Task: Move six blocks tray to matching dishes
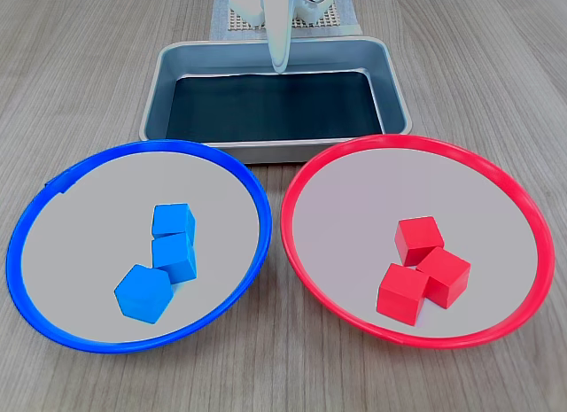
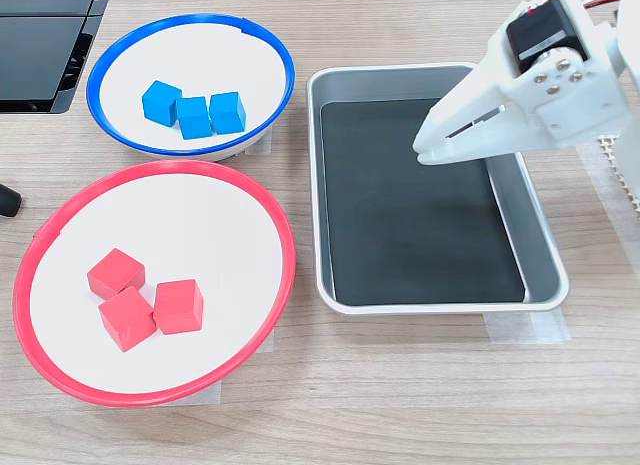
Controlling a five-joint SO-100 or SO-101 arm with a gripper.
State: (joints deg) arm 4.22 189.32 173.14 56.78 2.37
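Three blue blocks point(image 1: 166, 261) are being held in the blue-rimmed dish point(image 1: 53, 189), three red blocks point(image 1: 422, 268) in the red-rimmed dish point(image 1: 292, 199). The closed, empty tool point(image 2: 425, 150) is being held above the tray point(image 2: 540, 245).

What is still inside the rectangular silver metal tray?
Nothing: the rectangular silver metal tray shows only its bare black bottom in both fixed views. The white end effector hangs over one end, hiding a small strip of the bottom there.
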